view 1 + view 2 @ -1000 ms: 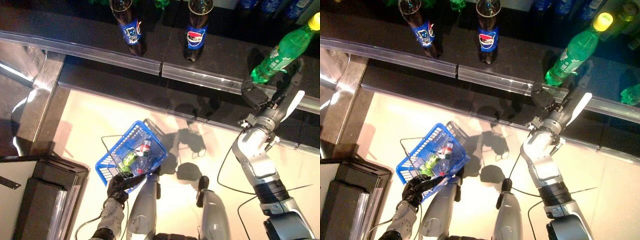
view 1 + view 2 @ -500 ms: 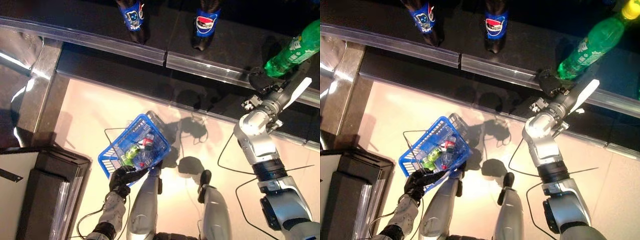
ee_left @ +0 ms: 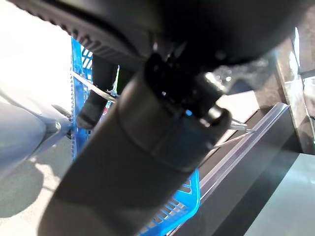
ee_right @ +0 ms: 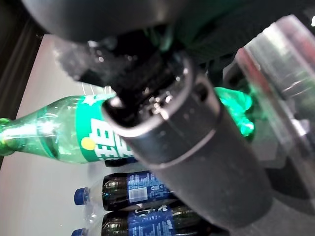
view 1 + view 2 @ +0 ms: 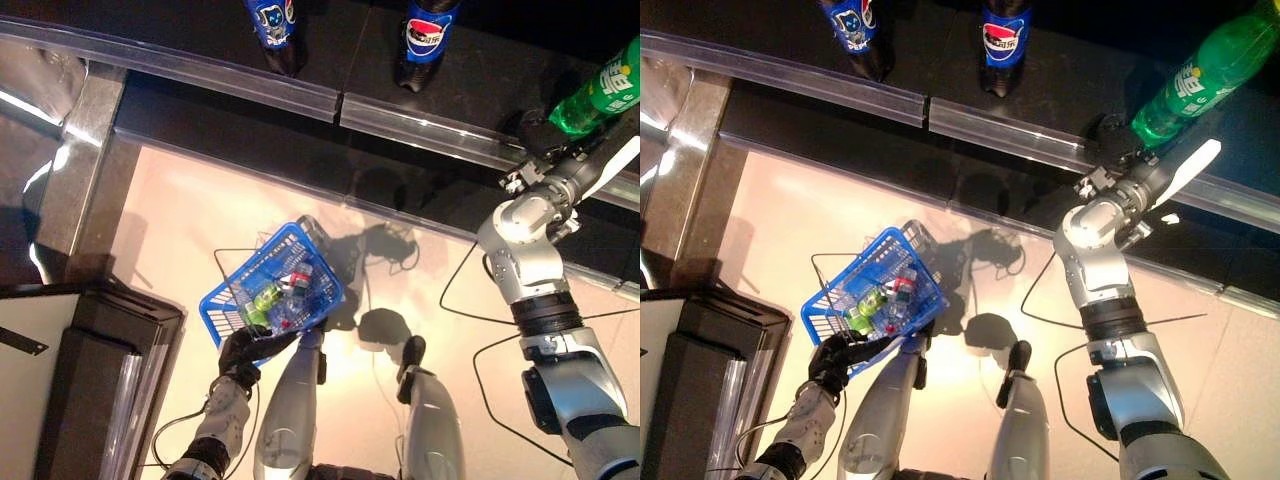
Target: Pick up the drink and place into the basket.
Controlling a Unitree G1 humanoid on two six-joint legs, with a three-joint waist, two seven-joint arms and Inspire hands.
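Since a second ago my right hand [image 5: 1118, 158] has stayed open beside the base of the green plastic drink bottle [image 5: 1200, 72], which now leans further out over the dark shelf's clear front rail [image 5: 1030, 136]. My left hand [image 5: 836, 357] grips the wire handles of the blue plastic basket [image 5: 826, 305] low over the pale floor [image 5: 790, 215], small bottles [image 5: 880, 301] lying inside.

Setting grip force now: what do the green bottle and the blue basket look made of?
Green bottle: seemingly thin clear-green plastic, glossy, light glowing through it, with a printed label. Blue basket: apparently moulded plastic, an open lattice wall with thin wire handles, probably metal.
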